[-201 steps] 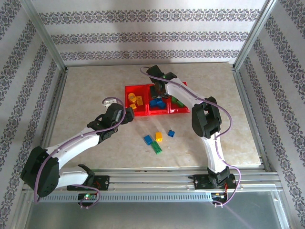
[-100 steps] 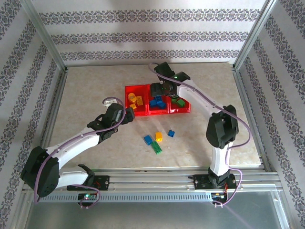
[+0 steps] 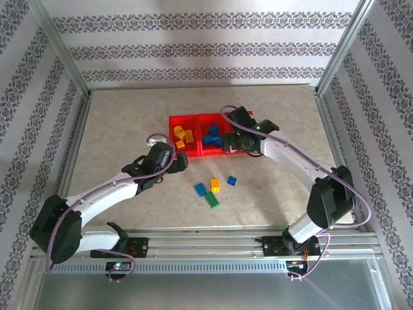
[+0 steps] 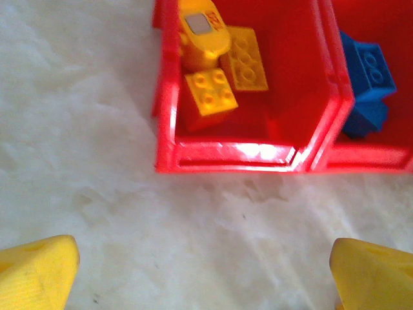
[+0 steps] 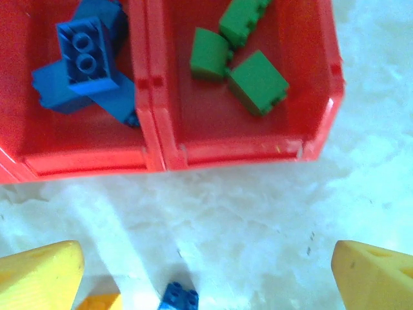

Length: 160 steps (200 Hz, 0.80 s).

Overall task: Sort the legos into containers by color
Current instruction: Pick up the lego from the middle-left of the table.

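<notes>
From above, the right arm (image 3: 290,158) lies over the right-hand bin (image 5: 239,152) and hides its green bricks (image 5: 257,82) there, while the bricks in the left bin (image 3: 184,119) and middle bin (image 3: 210,152) are too small to count. At the left wrist, the yellow fingertips (image 4: 39,274) of the left gripper (image 4: 206,278) are cut by the bottom corners, and the middle bin runs off the right edge. At the right wrist, a yellow-orange brick (image 5: 98,302) and a small blue brick (image 5: 179,298) are clipped by the bottom edge.
</notes>
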Each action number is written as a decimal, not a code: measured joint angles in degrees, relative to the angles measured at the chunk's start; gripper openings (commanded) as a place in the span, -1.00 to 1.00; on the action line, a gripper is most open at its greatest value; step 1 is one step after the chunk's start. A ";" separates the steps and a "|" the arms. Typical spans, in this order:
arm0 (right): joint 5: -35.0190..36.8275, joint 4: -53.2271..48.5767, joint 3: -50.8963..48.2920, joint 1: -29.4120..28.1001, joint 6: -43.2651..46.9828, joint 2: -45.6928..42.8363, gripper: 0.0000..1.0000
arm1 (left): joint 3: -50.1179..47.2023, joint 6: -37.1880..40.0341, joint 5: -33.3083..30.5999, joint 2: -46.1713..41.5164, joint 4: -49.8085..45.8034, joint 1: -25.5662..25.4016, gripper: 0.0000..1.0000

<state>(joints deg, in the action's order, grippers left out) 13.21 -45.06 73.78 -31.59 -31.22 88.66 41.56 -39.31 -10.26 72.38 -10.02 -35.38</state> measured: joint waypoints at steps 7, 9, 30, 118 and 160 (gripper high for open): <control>0.33 -0.04 -1.16 0.00 -0.44 -1.07 0.97 | 0.22 -0.02 0.22 0.37 -0.31 -1.01 0.99; 0.39 -0.07 -1.53 0.00 -0.59 -1.44 0.97 | 0.33 -0.04 0.33 0.57 -0.44 -1.33 0.99; 1.20 0.04 -4.79 0.37 -2.10 -4.66 0.97 | 1.73 -0.42 1.03 2.75 -1.92 -4.57 0.99; 3.28 0.48 -15.52 4.46 -6.62 -15.67 0.97 | 8.17 -1.73 1.46 15.58 -7.87 -15.52 0.99; 3.28 1.01 -18.18 6.64 -8.02 -17.97 0.96 | 13.29 -1.70 1.49 21.51 -9.94 -15.65 1.00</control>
<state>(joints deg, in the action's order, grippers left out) 16.49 -44.05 55.59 -24.95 -39.24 70.70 54.85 -41.01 -8.78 93.89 -19.97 -51.03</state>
